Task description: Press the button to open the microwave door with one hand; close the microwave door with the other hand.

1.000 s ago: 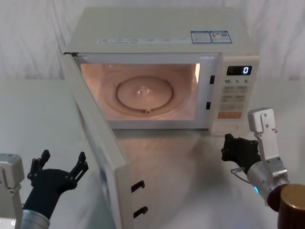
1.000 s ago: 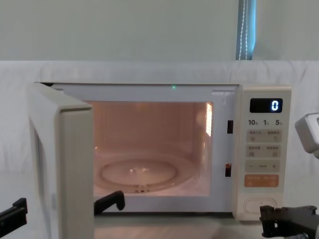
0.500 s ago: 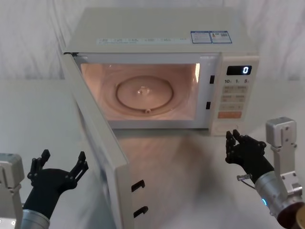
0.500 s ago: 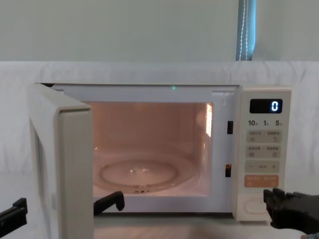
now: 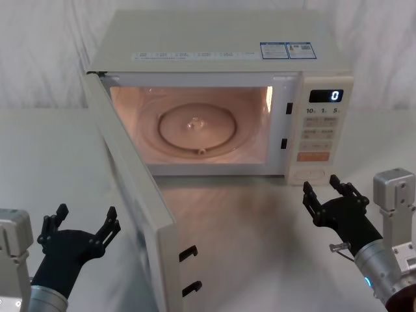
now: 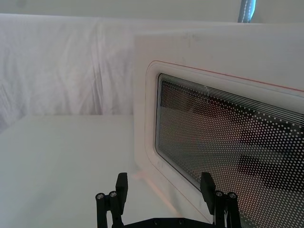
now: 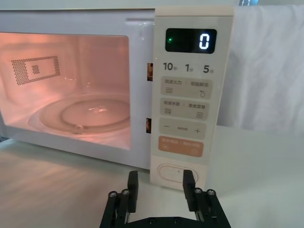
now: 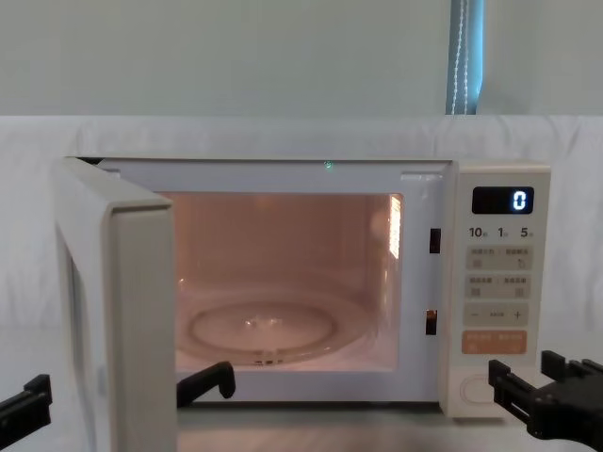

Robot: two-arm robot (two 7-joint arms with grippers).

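With the microwave door swung wide open, the left gripper, jaws spread beside its outer face, is best pressed flat near the free edge, while the right gripper, jaws open, waits before the button.

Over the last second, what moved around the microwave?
The right gripper drew back from the button and spread its jaws open. Unchanged: the microwave door swung wide, the left gripper open beside it, lit cavity, display at 0.

Swung-out microwave door across the left gripper's path; bare tabletop rightward.
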